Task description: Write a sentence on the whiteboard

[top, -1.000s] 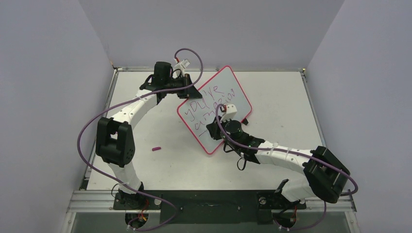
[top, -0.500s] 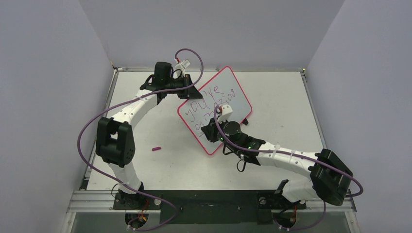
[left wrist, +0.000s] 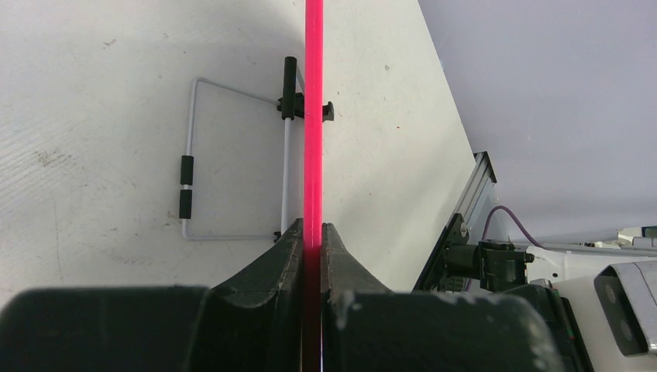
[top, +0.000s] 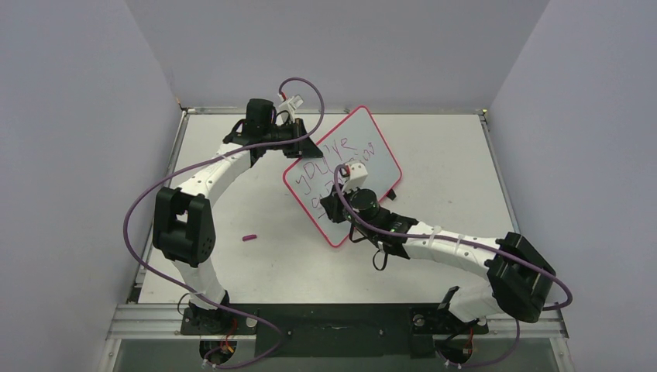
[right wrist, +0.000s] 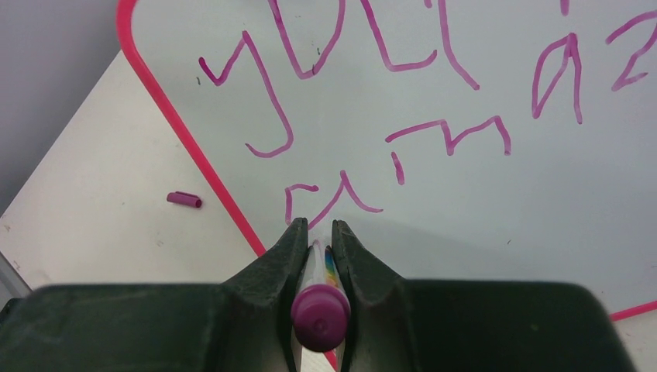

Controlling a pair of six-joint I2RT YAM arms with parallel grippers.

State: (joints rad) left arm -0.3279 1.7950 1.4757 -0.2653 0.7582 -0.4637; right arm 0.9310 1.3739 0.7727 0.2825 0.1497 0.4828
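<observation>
The whiteboard (top: 372, 139) with a red-pink rim stands tilted near the table's middle. My left gripper (top: 304, 146) is shut on its left edge; the left wrist view shows the rim (left wrist: 313, 116) edge-on between the jaws. My right gripper (top: 335, 203) is shut on a purple-ended marker pen (right wrist: 320, 314), its tip at the board's lower left. The sentence (right wrist: 434, 93) in reddish-purple reads roughly "you're" and "amazin", with fresh strokes (right wrist: 333, 198) of a third line just ahead of the pen. It also shows in the top view (top: 329, 167).
The purple marker cap (top: 249, 238) lies on the table left of the board; it also shows in the right wrist view (right wrist: 184, 200). The board's wire stand (left wrist: 225, 159) rests on the table behind it. Grey walls enclose the table.
My right gripper has moved left and up along the board's lower left with the pen, adding strokes of a third line. The left arm and board have stayed still.
</observation>
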